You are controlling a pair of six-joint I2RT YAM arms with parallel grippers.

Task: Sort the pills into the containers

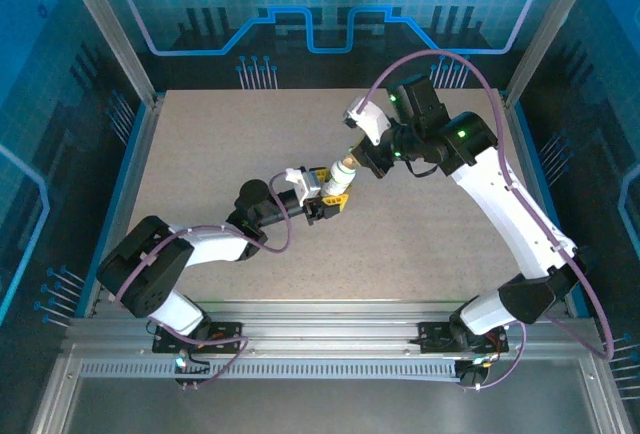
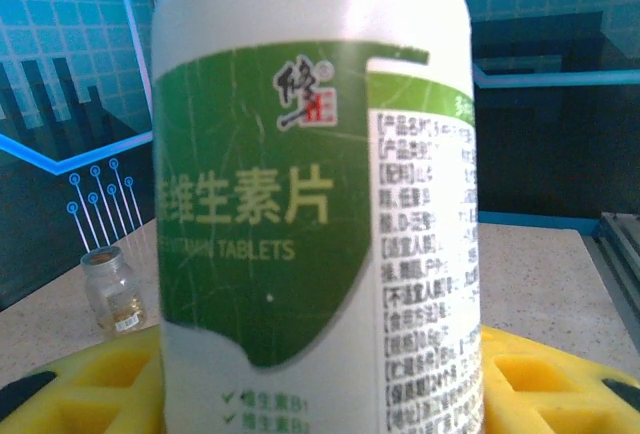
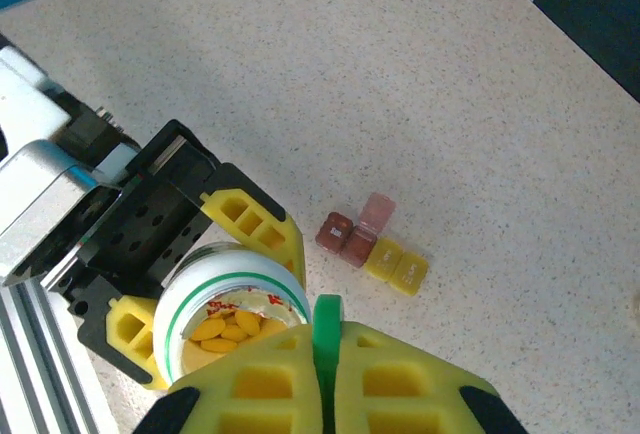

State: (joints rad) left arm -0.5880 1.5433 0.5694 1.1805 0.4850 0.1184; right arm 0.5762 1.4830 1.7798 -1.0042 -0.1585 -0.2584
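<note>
While one bottle [image 3: 235,299] stands gripped, two containers [image 3: 372,247]

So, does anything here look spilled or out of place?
Nothing looks spilled: the yellow pills sit inside the open bottle. One small oddity: the red-brown box has one lid flipped up, while the yellow box beside it looks closed.

The pill bottle [image 2: 310,204] runs off the left wrist picture's top and bottom, its fine print too blurred to read; the small glass vial [image 2: 112,289] behind is hazy. A green piece [image 3: 327,329] is mostly hidden between the right jaws' yellow pads [image 3: 260,384], cropped by the lower edge.
</note>
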